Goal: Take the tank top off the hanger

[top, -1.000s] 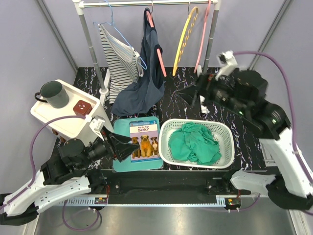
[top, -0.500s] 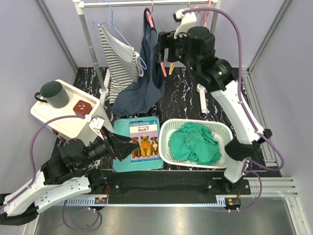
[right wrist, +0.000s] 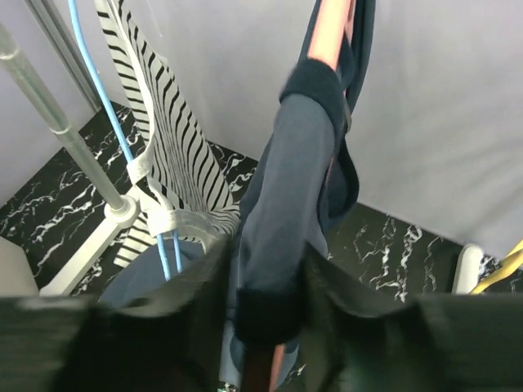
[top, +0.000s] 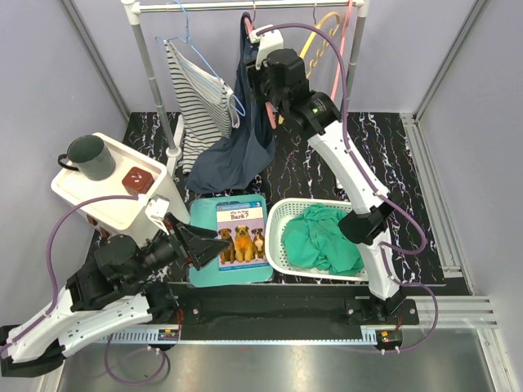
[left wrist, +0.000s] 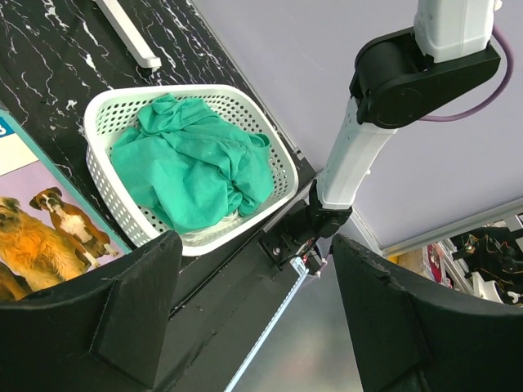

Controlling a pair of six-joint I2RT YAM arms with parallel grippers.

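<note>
Since the frame 1 second back, the right gripper (top: 264, 91) has swung from the right side of the table across to the rail (top: 245, 5). It now sits against the navy tank top (top: 243, 143), which hangs there on its pink hanger (top: 269, 110). The left gripper (top: 209, 246) has stayed put, well above the table near the dog book (top: 242, 229).

From the left wrist, I see the left gripper (left wrist: 257, 245) with its fingers spread wide and nothing between them. The white basket (left wrist: 274, 159) of green cloth (left wrist: 188, 163) lies beyond.

From the right wrist, the right gripper (right wrist: 270, 282) has 1 finger on each side of the tank top (right wrist: 286, 171) and the hanger (right wrist: 327, 41). Both fingers are blurred, and I cannot tell whether they pinch. The striped top (right wrist: 163, 147) hangs just to the left.
</note>
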